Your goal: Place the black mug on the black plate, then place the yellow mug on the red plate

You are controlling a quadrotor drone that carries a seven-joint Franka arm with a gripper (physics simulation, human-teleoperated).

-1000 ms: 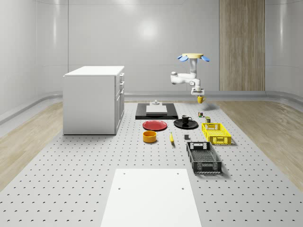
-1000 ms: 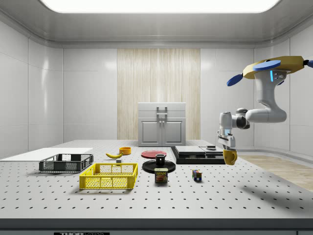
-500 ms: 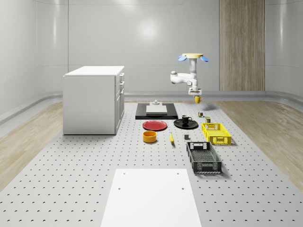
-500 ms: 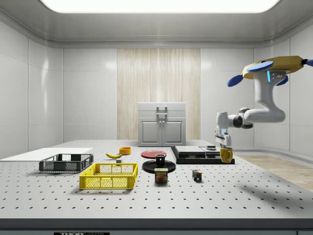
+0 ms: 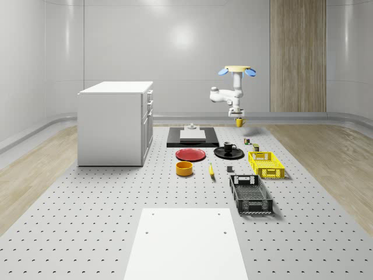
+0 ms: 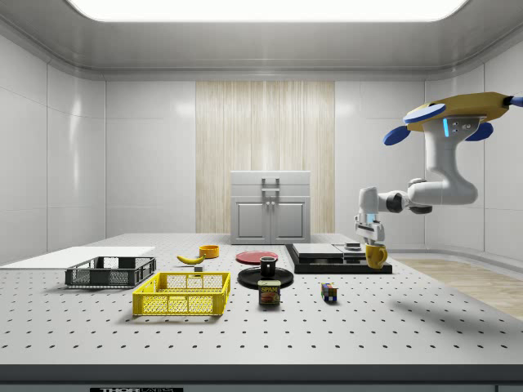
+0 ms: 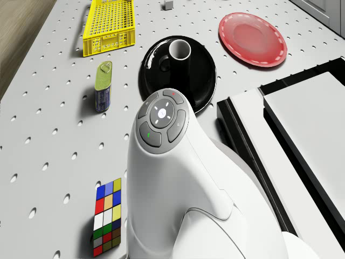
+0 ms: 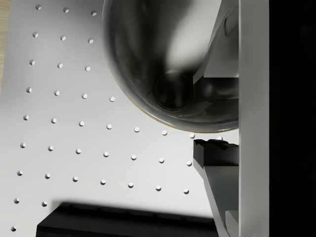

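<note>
The drone (image 5: 238, 70) hovers over the table's far right part, and its white arm (image 7: 167, 162) reaches down. My gripper (image 6: 369, 238) is shut on the rim of the yellow mug (image 6: 376, 256), which hangs upright above the table near the black slab. In the wrist view one finger (image 8: 217, 153) sits outside the mug (image 8: 163, 64) and the other inside. The black mug (image 7: 179, 54) stands on the black plate (image 7: 204, 81). The red plate (image 7: 252, 39) lies beside it with nothing on it; in the whole-scene view the red plate (image 5: 190, 154) is left of the black plate (image 5: 228, 153).
A black slab (image 5: 192, 137) with a white block lies at the back, and a white cabinet (image 5: 115, 122) at the left. A can (image 7: 102, 86), a colour cube (image 7: 108, 216), a yellow basket (image 5: 266, 164), a black basket (image 5: 250, 194), a yellow bowl (image 5: 184, 168) and a banana (image 5: 211, 170) lie on the table.
Drone and arm have carried the yellow mug a little to the whole-scene view's left and slightly upward. The mug, tilted a second ago, now hangs upright.
</note>
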